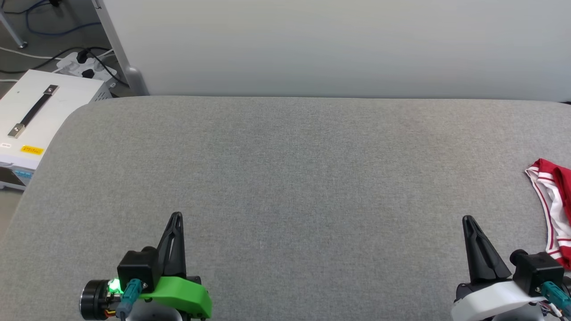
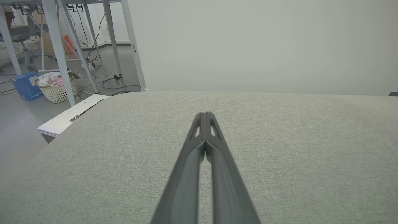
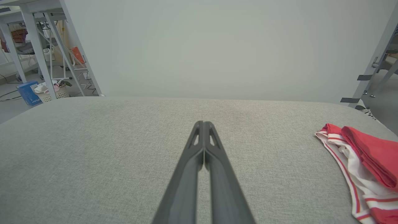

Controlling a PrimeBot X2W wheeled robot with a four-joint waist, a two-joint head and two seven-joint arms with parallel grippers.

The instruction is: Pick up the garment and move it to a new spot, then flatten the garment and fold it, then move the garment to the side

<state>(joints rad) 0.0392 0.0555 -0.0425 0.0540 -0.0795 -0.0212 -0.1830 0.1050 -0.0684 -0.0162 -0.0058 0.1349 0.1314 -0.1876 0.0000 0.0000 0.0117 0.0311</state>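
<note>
Head view, garment (image 1: pixel 555 200): a red and white jersey lay bunched at the far right edge of the grey padded surface (image 1: pixel 285 178), partly cut off by the frame. Striped trim and a white panel faced up, and no lettering could be seen.
Garment handling: judged light, soft and limp. It would likely sag and trail rather than keep its shape, and it might drag on the cloth cover. Nothing about it looked fragile.
Where to grip: the striped edge nearest the middle of the surface looked the best place to pinch, since it was thin enough for the long fingers to slip under. A grab at the heaped red fold risked taking several layers at once.
Right gripper (image 1: pixel 467 219): fingers pressed together and empty, near the garment on its left side but not touching it.
Left gripper (image 1: pixel 177 217): fingers pressed together and empty, well apart from the garment, over bare surface.
Surroundings: a pale partition (image 1: pixel 339 44) stood behind the surface, and a white box (image 1: pixel 40 111) with a black strap sat at the left.
</note>
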